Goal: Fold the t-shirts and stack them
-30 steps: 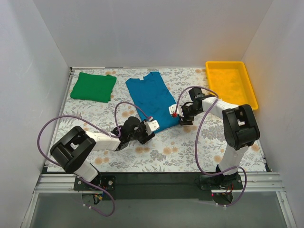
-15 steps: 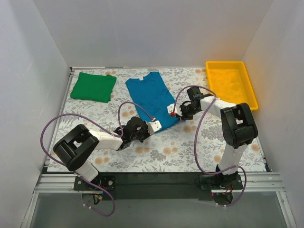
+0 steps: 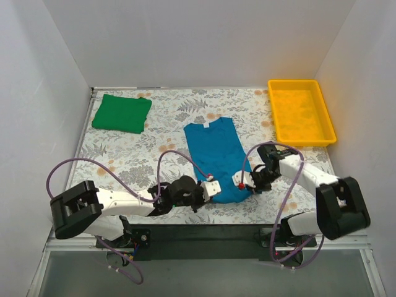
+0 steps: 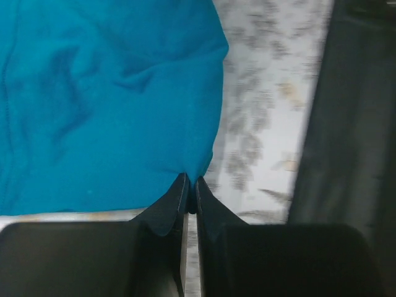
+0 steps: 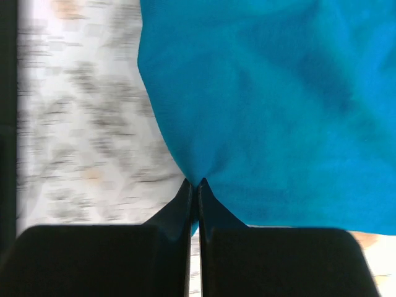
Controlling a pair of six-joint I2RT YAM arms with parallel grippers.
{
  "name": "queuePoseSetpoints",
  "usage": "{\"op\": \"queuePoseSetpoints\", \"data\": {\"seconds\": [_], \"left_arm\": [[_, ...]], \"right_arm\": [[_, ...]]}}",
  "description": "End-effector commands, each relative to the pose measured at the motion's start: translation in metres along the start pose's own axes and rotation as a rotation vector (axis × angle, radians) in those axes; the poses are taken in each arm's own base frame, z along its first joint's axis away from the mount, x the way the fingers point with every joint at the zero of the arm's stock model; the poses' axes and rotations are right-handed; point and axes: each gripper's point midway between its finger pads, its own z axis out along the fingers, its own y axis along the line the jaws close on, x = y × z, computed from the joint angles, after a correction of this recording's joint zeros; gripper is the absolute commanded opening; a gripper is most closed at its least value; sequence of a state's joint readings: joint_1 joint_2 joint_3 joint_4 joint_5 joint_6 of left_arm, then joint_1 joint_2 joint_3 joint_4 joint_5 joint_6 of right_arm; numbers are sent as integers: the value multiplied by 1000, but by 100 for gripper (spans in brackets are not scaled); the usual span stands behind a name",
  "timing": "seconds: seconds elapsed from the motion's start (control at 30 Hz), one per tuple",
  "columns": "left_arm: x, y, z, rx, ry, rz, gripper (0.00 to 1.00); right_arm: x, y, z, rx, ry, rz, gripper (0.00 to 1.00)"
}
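While both arms lay low over the near edge of the table [image 3: 161,124], each gripper was clenched on one near corner of the teal shirt [image 3: 215,154].

Left gripper [image 3: 215,190]: it gripped the near-left corner. In the left wrist view, its two black fingers [image 4: 167,207] were pressed together, with a small pinch of teal cloth caught at their tips. Creases ran from that pinch into the cloth.

Right gripper [image 3: 243,184]: it gripped the near-right corner. In the right wrist view, the fingers met on a similar gather of cloth, and the hem curved away on both sides of the pinch.

Teal shirt: it lay flat on the flowered table, at the centre of the near half, as a long narrow panel. The collar pointed away from the arms. The far end sat slightly further left than the near end. The near hem spanned the gap between the two grippers, close to the dark strip at the table edge.

Green shirt [image 3: 122,113]: it lay as a folded rectangle in the far-left corner, well apart from the teal shirt.

Tray [image 3: 294,81]: this yellow item stood in the far-right corner, apart from both shirts.
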State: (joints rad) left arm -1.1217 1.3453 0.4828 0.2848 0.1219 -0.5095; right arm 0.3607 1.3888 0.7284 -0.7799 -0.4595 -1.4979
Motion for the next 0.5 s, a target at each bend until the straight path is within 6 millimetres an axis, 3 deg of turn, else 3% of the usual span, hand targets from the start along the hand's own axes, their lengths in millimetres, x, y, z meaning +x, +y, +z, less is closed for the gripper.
{"op": "queuePoseSetpoints", "data": {"seconds": [0.0,0.1,0.2,0.23,0.3,0.37,0.4,0.43,0.47], "left_arm": [[14,-55,-9,107,46,-145,0],[24,-80,-12,142,70,-184,0],[25,-75,-16,98,49,-192,0],[21,-70,-17,76,31,-186,0],[7,-47,-20,-18,-19,-153,0],[-4,-30,-23,-50,-48,-161,0],[-9,-5,-25,-100,-64,-198,0],[-20,7,-28,-113,-102,-214,0],[-27,15,-30,-106,-129,-225,0]], "right_arm": [[-9,56,-11,-71,-26,4,1],[-18,61,-20,-20,-46,-10,1],[-27,50,-28,13,-68,0,1],[-34,39,-36,37,-77,-4,1],[-41,25,-40,33,-97,29,1],[-57,-3,-55,76,-129,18,1],[-59,-10,-53,54,-138,55,1],[-64,-22,-57,62,-149,59,1],[-77,-44,-69,100,-176,42,1]]}}
